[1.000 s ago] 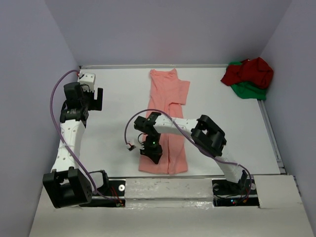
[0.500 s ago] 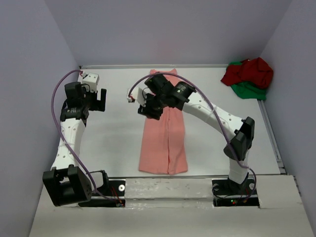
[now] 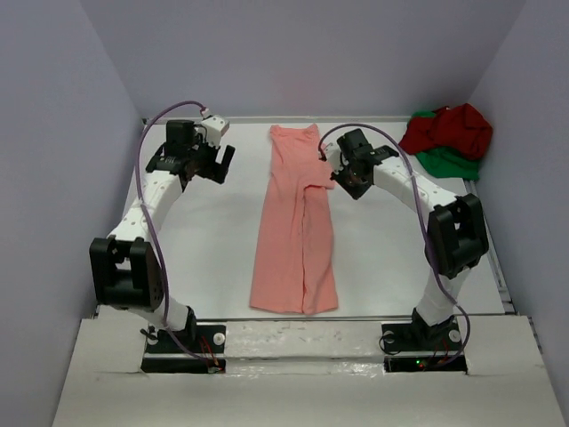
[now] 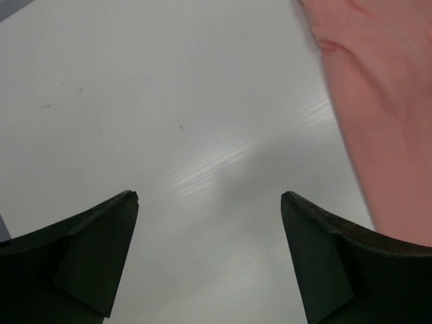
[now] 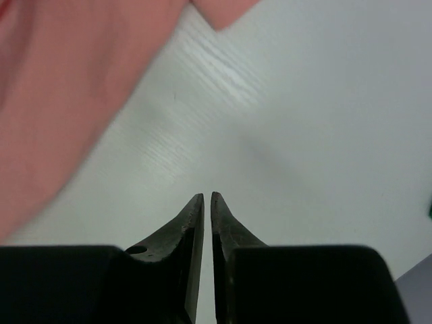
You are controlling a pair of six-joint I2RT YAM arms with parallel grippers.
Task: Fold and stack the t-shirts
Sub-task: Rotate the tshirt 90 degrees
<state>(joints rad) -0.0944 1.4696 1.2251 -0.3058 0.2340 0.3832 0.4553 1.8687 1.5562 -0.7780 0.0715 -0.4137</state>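
- A white bench (image 3: 204,249) seen from above, with two robot arms mounted at its near edge
- A salmon-pink t-shirt (image 3: 298,231) lies flat in the middle of the bench, folded lengthwise into a long narrow strip that runs from the far edge almost to the near edge
- One short sleeve sticks out from the strip on the right side, near the far end
- A dark red t-shirt (image 3: 455,129) sits crumpled in the far right corner of the bench, heaped on top of a bright green t-shirt (image 3: 449,164), also crumpled
- The left gripper (image 3: 219,164) hangs over bare bench towards the far left, just left of the pink strip's far end; its jaws are spread wide with nothing between them
- The left wrist view shows only the shirt's edge at the right of the picture
- The right gripper (image 3: 349,183) is just right of the protruding sleeve; its jaws are pressed almost together with only a thin slit left, holding nothing, over bare bench beside the pink cloth
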